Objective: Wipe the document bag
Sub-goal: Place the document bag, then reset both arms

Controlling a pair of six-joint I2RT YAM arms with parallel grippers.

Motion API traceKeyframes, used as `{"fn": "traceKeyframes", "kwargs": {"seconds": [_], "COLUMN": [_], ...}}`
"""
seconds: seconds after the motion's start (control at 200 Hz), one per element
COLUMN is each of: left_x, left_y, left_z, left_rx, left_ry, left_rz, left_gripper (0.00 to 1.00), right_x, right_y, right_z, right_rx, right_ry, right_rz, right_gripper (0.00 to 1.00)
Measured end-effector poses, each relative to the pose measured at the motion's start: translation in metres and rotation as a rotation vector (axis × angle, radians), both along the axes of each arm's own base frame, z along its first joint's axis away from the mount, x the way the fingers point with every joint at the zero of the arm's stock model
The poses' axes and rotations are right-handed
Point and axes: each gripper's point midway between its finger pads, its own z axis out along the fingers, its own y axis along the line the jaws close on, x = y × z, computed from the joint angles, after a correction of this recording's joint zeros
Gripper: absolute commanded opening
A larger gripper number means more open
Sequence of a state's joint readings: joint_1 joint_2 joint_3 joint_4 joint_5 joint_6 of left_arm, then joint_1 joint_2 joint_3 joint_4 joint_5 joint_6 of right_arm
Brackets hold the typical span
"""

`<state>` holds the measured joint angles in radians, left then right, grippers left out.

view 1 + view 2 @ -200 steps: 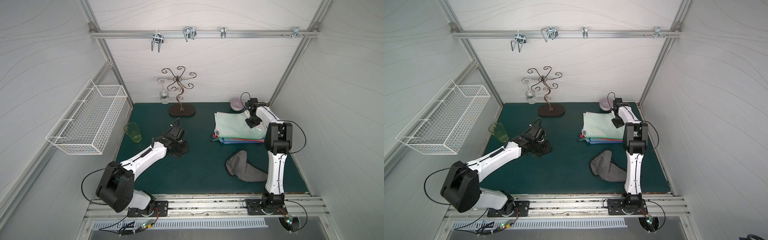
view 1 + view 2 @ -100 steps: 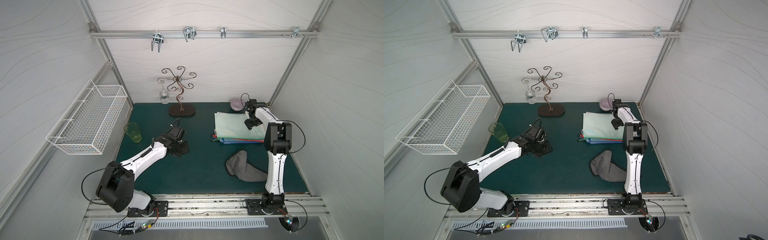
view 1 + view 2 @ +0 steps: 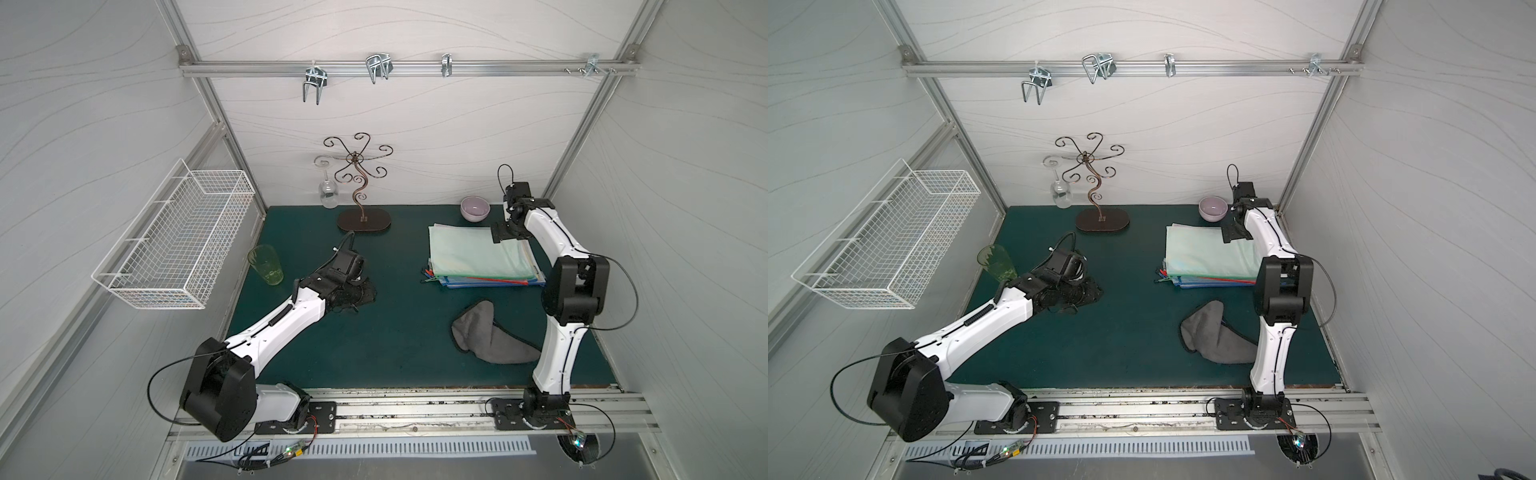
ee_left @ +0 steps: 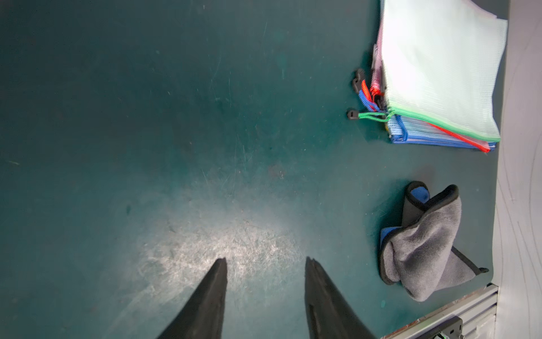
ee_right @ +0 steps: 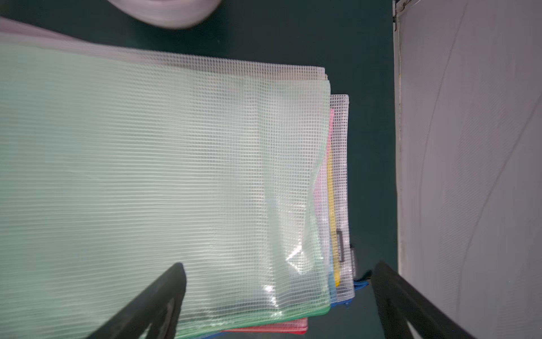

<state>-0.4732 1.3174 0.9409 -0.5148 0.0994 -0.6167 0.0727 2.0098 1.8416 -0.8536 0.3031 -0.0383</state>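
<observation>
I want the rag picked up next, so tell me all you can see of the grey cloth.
The grey cloth is a plush, microfibre-looking rag with black edging and blue showing inside its folds. It lies crumpled on the green mat, nearer the robot's base than the stack of document bags and apart from it. Nothing grips it; the right arm hides one edge in both top views.

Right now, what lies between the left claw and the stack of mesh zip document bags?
Nothing: only bare dark green mat separates the left gripper from the pale green mesh document bag stack, shown in the left wrist view.
</observation>
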Motion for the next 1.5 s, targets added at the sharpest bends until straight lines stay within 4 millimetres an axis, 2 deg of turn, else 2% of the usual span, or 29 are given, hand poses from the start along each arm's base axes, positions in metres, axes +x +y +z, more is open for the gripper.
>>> {"fn": "traceKeyframes", "kwargs": {"seconds": [0.055, 0.17, 0.28, 0.4, 0.475, 0.515, 0.55, 0.57, 0.605, 0.755, 1.041, 1.181, 1.276, 1.371, 1.501], "left_x": [0.002, 0.005, 0.005, 0.002, -0.002, -0.003, -0.003, -0.004, -0.005, -0.007, -0.004, 0.0, 0.002, 0.002, 0.002], "left_y": [0.004, 0.011, 0.018, 0.028, 0.036, 0.04, 0.043, 0.045, 0.049, 0.06, 0.081, 0.095, 0.107, 0.119, 0.142], "left_z": [0.004, 0.01, 0.015, 0.018, 0.021, 0.022, 0.023, 0.023, 0.024, 0.026, 0.034, 0.035, 0.033, 0.028, 0.016], "left_rx": [0.006, 0.019, 0.029, 0.047, 0.058, 0.062, 0.065, 0.072, 0.081, 0.104, 0.169, 0.207, 0.246, 0.293, 0.352], "left_ry": [-0.017, -0.046, -0.073, -0.102, -0.121, -0.131, -0.139, -0.145, -0.154, -0.175, -0.222, -0.233, -0.241, -0.252, -0.268], "left_rz": [0.008, 0.026, 0.045, 0.068, 0.086, 0.097, 0.107, 0.104, 0.11, 0.14, 0.195, 0.229, 0.253, 0.275, 0.322], "left_gripper": [0.5, 0.53, 0.59, 0.66, 0.71, 0.81, 0.84, 0.97, 0.99, 0.99, 0.99, 0.99, 0.99, 0.99, 0.99], "right_x": [-0.011, -0.039, -0.064, -0.083, -0.094, -0.099, -0.104, -0.106, -0.111, -0.124, -0.112, -0.111, -0.106, -0.1, -0.106], "right_y": [0.01, 0.033, 0.065, 0.097, 0.103, 0.102, 0.102, 0.102, 0.102, 0.1, 0.097, 0.087, 0.065, 0.031, -0.01], "right_z": [0.005, 0.003, 0.007, 0.027, 0.042, 0.05, 0.055, 0.058, 0.061, 0.053, 0.03, 0.015, 0.004, -0.006, -0.03], "right_rx": [0.066, 0.179, 0.248, 0.333, 0.385, 0.403, 0.418, 0.43, 0.443, 0.455, 0.397, 0.377, 0.38, 0.366, 0.301], "right_ry": [-0.014, -0.017, -0.031, -0.104, -0.165, -0.204, -0.237, -0.263, -0.295, -0.354, -0.328, -0.359, -0.368, -0.403, -0.438], "right_rz": [-0.017, -0.01, 0.035, 0.095, 0.107, 0.107, 0.109, 0.113, 0.122, 0.137, 0.147, 0.118, 0.026, -0.092, -0.228], "right_gripper": [0.99, 0.99, 0.99, 0.99, 0.99, 0.99, 0.99, 0.99, 0.99, 0.99, 0.99, 0.99, 0.99, 0.99, 0.99]}}
